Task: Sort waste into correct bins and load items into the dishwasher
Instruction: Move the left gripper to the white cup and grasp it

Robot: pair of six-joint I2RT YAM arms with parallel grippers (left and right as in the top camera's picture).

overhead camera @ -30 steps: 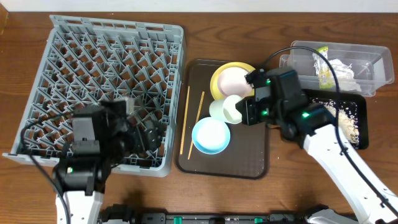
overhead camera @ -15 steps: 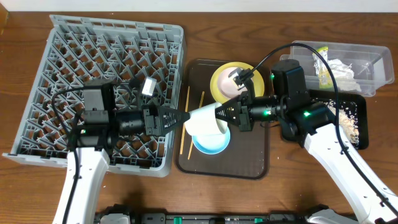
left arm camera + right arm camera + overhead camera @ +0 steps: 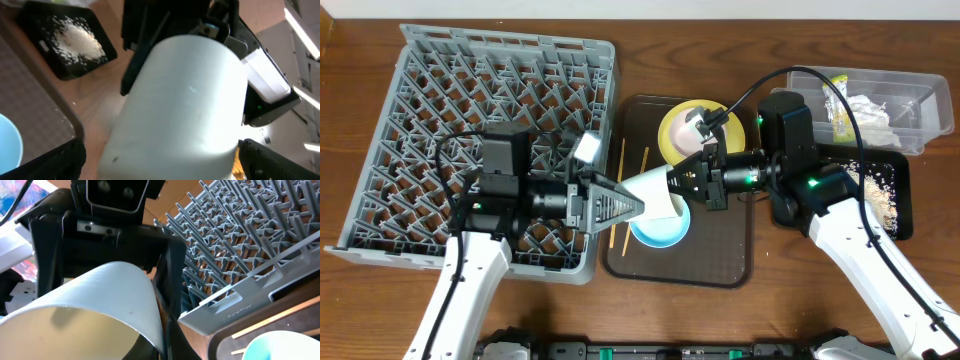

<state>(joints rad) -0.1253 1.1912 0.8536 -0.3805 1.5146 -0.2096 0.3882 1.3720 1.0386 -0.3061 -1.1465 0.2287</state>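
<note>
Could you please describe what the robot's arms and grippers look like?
The left arm and right arm have white links, black joint housings and green lights, with black cables looping over them. The left gripper and right gripper are black with tapered triangular fingers.

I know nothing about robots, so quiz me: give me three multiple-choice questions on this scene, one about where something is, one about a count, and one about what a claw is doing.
1. The thin wooden chopsticks lie:
A) in the light blue round bowl
B) on the dark brown serving tray
C) on the round yellow plate

2. How many chopsticks are there?
A) one
B) two
C) four

3. The left gripper is:
A) open
B) shut on the round white cup
C) shut on a chopstick

Answers:
1 B: they lie along the tray's left part.
2 B: two thin sticks show side by side.
3 A: its fingers stand wide on either side of the cup, which the right gripper holds.
</note>
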